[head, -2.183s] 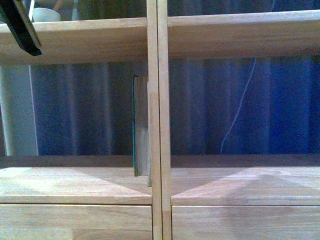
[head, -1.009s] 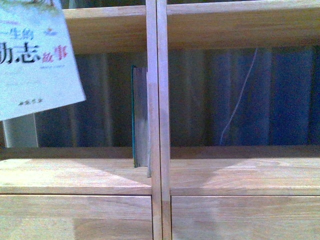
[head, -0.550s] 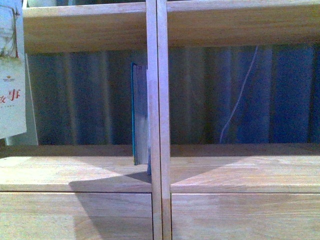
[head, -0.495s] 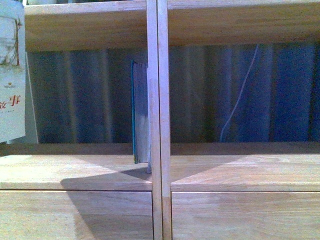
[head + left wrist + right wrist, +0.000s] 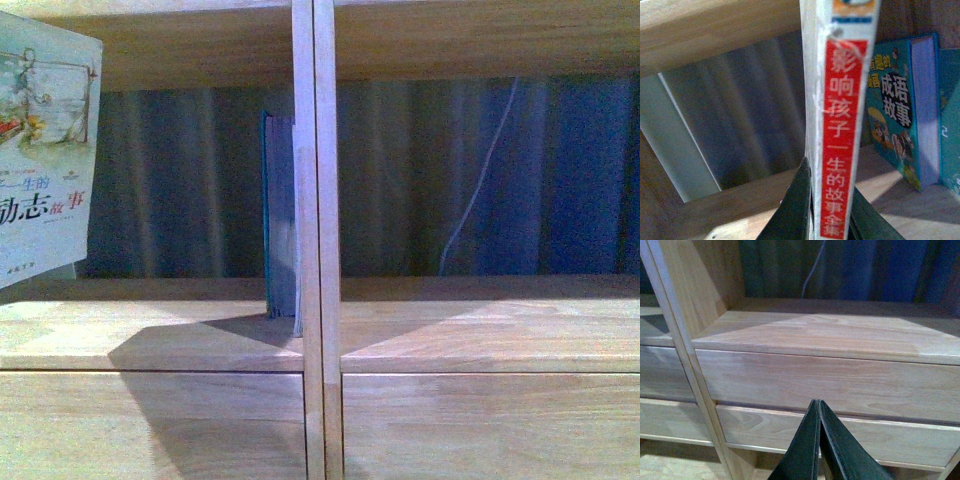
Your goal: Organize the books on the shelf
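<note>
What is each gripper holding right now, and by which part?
The left gripper pinches the pale paperback across its covers at the red spine edge. The right gripper is shut, holding nothing.

Red-spined pale paperback (image 5: 841, 130), teal book (image 5: 272, 215)

The paperback (image 5: 45, 150) cover reads 一生的 above 励志故事, the first character partly cut off. Its red spine (image 5: 842, 140) reads 影响孩子一生的故事全集. The teal book (image 5: 892, 115) cover shows 成语故事.

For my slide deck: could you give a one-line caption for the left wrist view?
Left claw grips a red-spined paperback beside a teal book standing on the wooden shelf.
</note>
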